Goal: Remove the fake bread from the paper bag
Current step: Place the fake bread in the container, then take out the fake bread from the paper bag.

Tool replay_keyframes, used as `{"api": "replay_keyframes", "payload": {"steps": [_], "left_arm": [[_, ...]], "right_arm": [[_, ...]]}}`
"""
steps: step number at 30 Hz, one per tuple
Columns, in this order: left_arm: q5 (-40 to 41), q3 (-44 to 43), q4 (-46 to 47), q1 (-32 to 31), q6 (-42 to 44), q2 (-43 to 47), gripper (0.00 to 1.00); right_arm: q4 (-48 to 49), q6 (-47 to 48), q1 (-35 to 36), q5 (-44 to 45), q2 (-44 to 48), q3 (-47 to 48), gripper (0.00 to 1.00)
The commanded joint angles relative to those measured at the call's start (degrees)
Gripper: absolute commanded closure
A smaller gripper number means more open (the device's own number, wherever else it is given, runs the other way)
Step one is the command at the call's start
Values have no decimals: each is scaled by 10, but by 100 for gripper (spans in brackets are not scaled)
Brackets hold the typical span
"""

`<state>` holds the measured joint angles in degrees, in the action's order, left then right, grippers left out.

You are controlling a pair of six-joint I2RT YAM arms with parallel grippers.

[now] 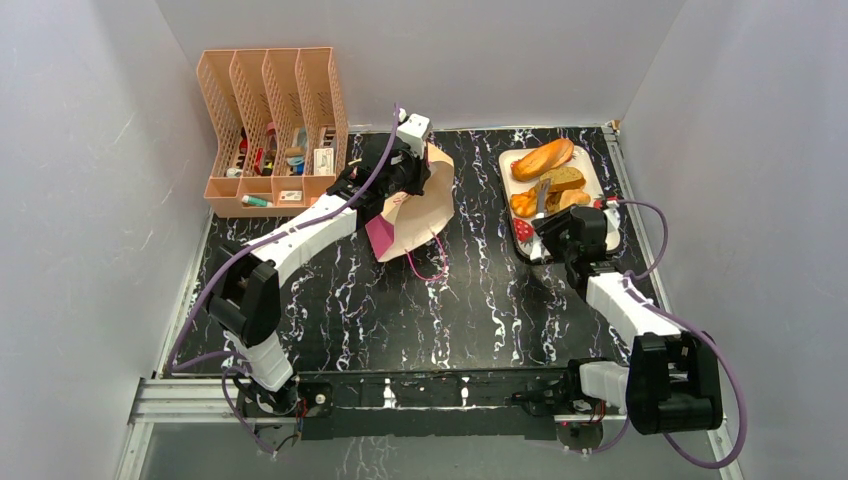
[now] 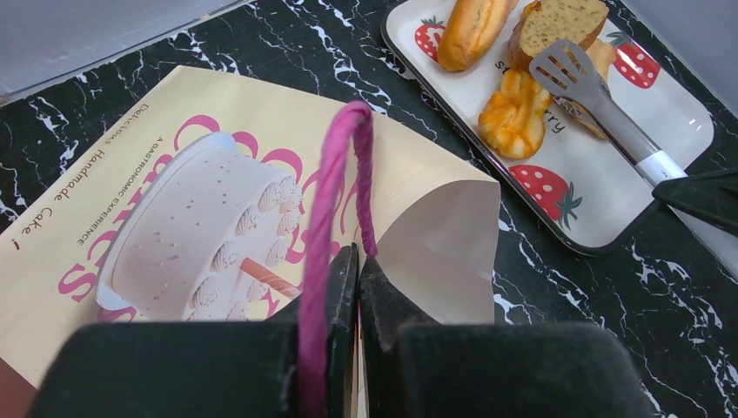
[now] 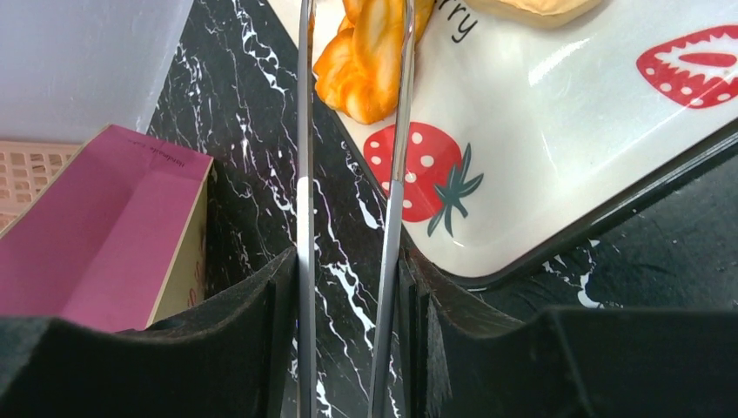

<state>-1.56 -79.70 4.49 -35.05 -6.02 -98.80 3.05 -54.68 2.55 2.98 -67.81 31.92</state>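
Note:
The paper bag (image 1: 412, 205) lies tilted on the black marble table, its pink side towards the front left. In the left wrist view its tan side (image 2: 174, 200) shows a cake print. My left gripper (image 1: 408, 170) is shut on the bag's pink handle (image 2: 335, 174). My right gripper (image 1: 560, 225) is closing on metal tongs (image 3: 396, 174). The tong arms stand on either side of an orange pastry (image 3: 374, 52) on the strawberry tray (image 1: 592, 165). A long loaf (image 1: 543, 158) and sliced bread (image 1: 565, 180) also lie on the tray.
A peach file rack (image 1: 270, 130) with small items stands at the back left. Grey walls close in the table on three sides. The bag's second pink handle (image 1: 432, 262) trails on the table in front of the bag.

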Motion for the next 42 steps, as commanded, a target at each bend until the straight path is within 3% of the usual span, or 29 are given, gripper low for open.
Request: {"api": "replay_keyframes", "payload": {"steps": [1,9,14,21,32,42], "left_arm": [[-11,-2,7,-1,-6,36,100],[-8,-2,3,-1,-4,39,100],[-5,8,5,-1,3,42,100],[-19,16,16,-2,12,38,100],[-32,-14,1,-2,15,-1,100],[-34,-49,-12,-1,8,-30,100]], "right_arm": [[14,-1,-2,-9,37,-11,61],[-8,4,-3,-24,78,-24,62],[-20,13,0,-58,125,-41,68],[-91,55,15,-100,206,-21,72],[-201,117,173,-73,280,37,74],[-299,137,191,-148,325,76,75]]}}
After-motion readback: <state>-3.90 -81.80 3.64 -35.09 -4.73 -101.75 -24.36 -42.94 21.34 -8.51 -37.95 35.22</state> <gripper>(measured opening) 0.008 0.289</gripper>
